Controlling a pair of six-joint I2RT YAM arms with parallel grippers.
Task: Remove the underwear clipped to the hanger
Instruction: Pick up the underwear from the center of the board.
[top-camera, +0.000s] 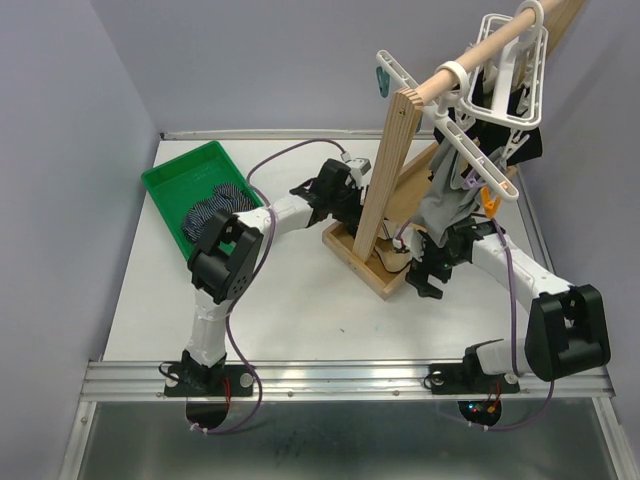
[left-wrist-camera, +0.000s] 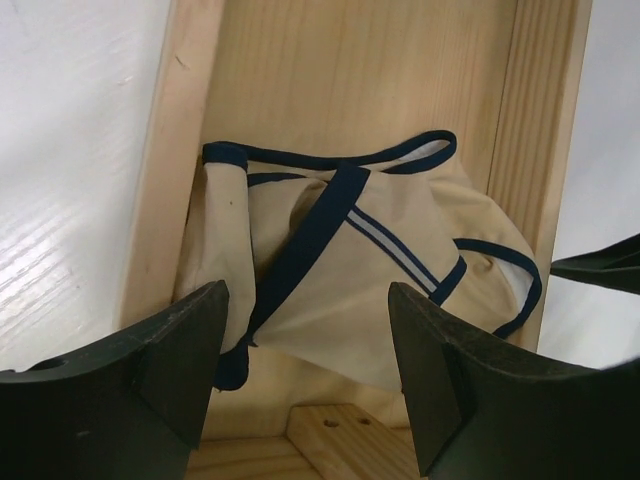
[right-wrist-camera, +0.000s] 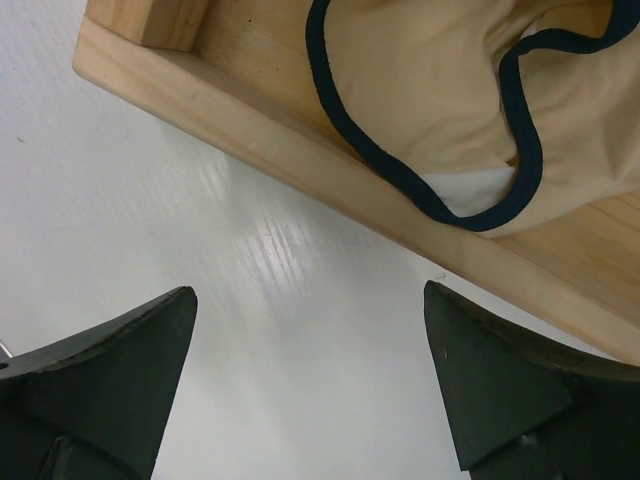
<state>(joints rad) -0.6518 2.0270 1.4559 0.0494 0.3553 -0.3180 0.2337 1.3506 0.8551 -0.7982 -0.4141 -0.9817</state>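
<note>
Green tray (top-camera: 183, 176) (striped underwear (top-camera: 216, 204) inside)

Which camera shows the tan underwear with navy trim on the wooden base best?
The left wrist view: the tan underwear shows almost whole, lying on the wooden base. The right wrist view catches only one trimmed edge; the top view shows a small pale patch.

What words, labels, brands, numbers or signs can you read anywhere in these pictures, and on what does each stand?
None can be read. The tan underwear, wooden stand, green tray and hangers show no print, label or number in any view.
</note>
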